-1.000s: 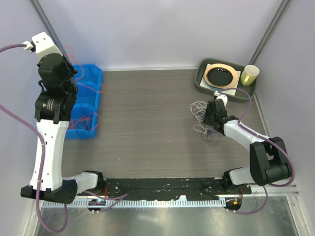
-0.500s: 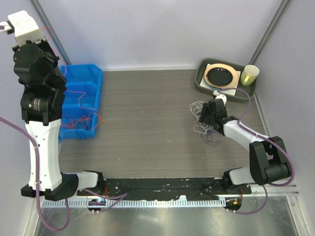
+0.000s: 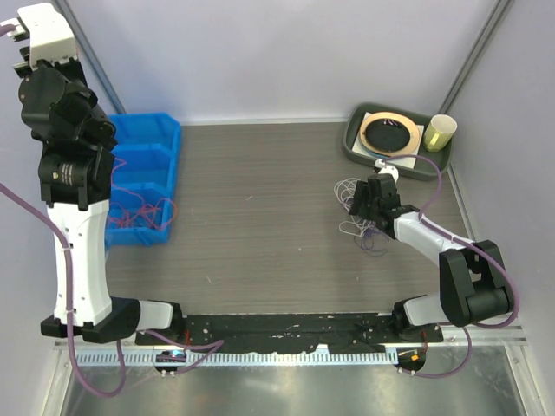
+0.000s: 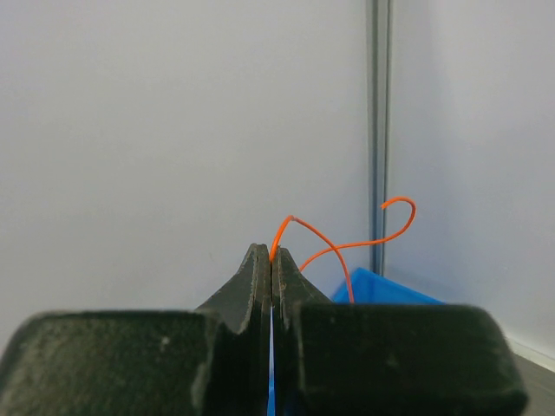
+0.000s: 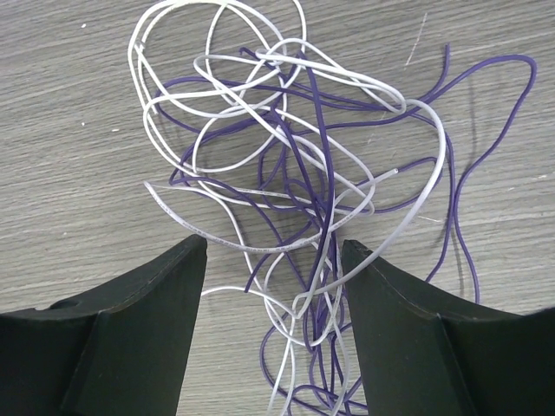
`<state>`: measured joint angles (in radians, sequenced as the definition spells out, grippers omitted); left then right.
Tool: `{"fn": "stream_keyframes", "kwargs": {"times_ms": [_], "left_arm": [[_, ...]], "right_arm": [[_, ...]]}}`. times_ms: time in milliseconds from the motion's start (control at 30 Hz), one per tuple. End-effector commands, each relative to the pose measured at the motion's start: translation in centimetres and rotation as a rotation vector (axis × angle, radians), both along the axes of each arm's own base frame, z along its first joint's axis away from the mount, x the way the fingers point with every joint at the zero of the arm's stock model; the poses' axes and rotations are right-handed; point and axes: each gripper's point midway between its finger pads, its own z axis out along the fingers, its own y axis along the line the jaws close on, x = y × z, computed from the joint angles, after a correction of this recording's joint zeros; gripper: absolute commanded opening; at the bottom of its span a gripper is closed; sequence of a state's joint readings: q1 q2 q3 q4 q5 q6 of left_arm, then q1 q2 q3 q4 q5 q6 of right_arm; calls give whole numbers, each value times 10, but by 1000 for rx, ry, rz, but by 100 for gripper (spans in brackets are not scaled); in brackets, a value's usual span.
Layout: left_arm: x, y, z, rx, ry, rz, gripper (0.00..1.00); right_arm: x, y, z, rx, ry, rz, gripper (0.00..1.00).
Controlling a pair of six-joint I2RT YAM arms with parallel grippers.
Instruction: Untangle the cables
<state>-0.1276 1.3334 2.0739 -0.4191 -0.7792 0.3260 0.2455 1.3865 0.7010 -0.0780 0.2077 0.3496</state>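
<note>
A loose tangle of thin white and purple cables (image 5: 295, 173) lies on the table at the right (image 3: 354, 201). My right gripper (image 5: 274, 251) is open just above it, strands lying between the jaws; from above it is at the tangle's right side. My left gripper (image 4: 272, 260) is shut on a thin orange cable (image 4: 342, 247), raised high at the far left (image 3: 52, 61). The orange cable (image 3: 139, 212) trails down into the blue bin (image 3: 160, 143).
A dark green tray (image 3: 357, 143) holding a round plate and a yellow cup (image 3: 439, 132) stands at the back right. The blue bin sits against the left wall. Enclosure walls and corner posts surround the table.
The left arm has swung up and to the left with the orange cable, drawing more of it over the bin. The right gripper has barely shifted at the tangle.
</note>
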Motion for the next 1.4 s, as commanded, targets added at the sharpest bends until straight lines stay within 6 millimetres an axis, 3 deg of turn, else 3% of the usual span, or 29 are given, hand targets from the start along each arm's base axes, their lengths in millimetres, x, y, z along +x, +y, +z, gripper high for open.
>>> {"fn": "stream_keyframes", "kwargs": {"times_ms": [0,200,300,400,467,600,700,867,1067,1367], "left_arm": [[-18,12,29,53,-78,59,0],[-5,19,8,50,-43,87,0],[5,28,-19,17,-16,95,0],[17,38,-72,-13,99,104,0],[12,48,-96,-66,133,140,0],[22,49,-168,-308,151,81,0],[21,52,-209,-432,172,101,0],[12,65,-262,-515,255,240,0],[23,64,-325,-609,370,263,0],[0,77,-419,-765,540,448,0]], "right_arm": [[8,10,9,38,-56,39,69],[7,11,8,41,-54,47,69],[7,11,7,40,-52,47,69],[8,13,6,46,-50,49,69],[8,13,6,49,-46,52,69],[8,16,4,55,-41,62,69],[7,15,4,56,-41,62,69],[6,16,5,55,-45,69,69],[5,17,2,61,-34,75,69],[6,15,4,51,-41,68,69]]}}
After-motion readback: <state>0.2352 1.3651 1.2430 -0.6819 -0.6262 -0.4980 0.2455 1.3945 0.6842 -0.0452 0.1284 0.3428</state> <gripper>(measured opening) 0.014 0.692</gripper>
